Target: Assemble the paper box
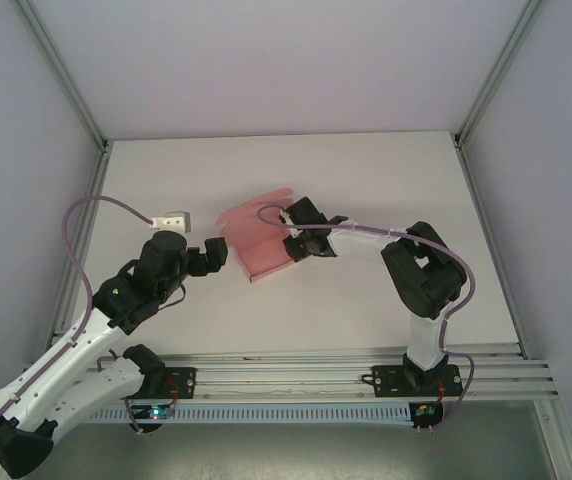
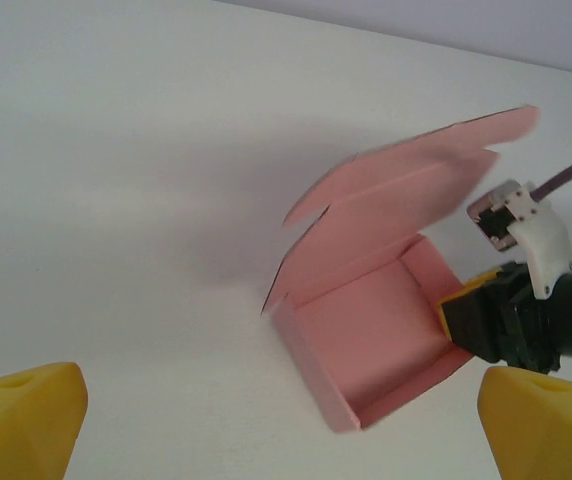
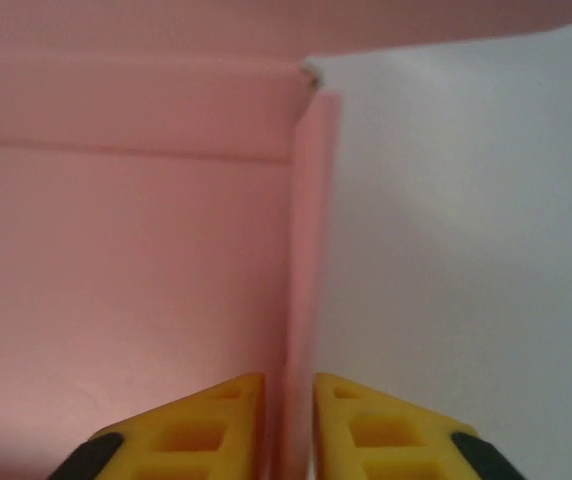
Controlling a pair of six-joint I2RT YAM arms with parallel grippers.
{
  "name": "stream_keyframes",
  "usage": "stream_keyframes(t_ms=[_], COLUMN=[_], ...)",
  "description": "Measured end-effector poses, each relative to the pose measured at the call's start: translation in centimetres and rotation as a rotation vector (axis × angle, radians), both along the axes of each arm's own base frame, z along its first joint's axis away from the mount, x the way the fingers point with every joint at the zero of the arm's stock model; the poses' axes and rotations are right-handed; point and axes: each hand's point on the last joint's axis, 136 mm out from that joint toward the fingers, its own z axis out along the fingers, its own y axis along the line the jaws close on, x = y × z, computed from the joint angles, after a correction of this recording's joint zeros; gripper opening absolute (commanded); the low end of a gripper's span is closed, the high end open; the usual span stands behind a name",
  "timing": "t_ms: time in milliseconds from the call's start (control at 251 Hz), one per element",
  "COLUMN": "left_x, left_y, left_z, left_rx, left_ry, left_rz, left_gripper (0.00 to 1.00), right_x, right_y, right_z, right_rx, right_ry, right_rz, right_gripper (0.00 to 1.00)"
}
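The pink paper box (image 1: 263,243) sits mid-table as an open tray with raised side walls and its lid flap standing up at the back. In the left wrist view the paper box (image 2: 366,330) lies ahead of my open left gripper (image 2: 296,425), whose yellow fingertips (image 2: 21,415) sit wide apart and short of it. My right gripper (image 1: 288,240) is at the box's right wall. The right wrist view shows the right gripper (image 3: 288,425) closing on that thin upright wall (image 3: 304,250), one yellow finger inside the paper box (image 3: 126,260) and one outside.
A small white block (image 1: 173,217) on the left arm's cable lies left of the box. The white table (image 1: 386,190) is fenced by metal frame posts and pale side walls. An aluminium rail (image 1: 296,365) runs along the near edge.
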Motion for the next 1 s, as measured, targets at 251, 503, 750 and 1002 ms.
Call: stream_keyframes(t_ms=[251,503,750,1002], left_x=[0.6,1.4,2.0,5.1], left_y=[-0.4,-2.1,-3.6,-4.9], left_z=[-1.6,-4.1,-5.9,-8.7], left_rx=[0.031,0.043,0.092,0.098], left_ry=[0.051,0.131,0.169,0.268], left_rz=[-0.002,-0.048,-0.138,-0.260], left_gripper=[1.00,1.00,1.00,1.00], right_x=[-2.5,-5.6,-6.0,-4.3], right_y=[-2.5,-3.2,-3.7,-6.8], right_z=[0.1,0.8,2.2,8.6], right_rx=[-0.042,-0.022,0.015,0.079], right_ry=[0.001,0.001,-0.047,-0.246], right_rz=[-0.271,-0.441,-0.488,-0.381], right_gripper=[0.11,0.24,0.50,0.98])
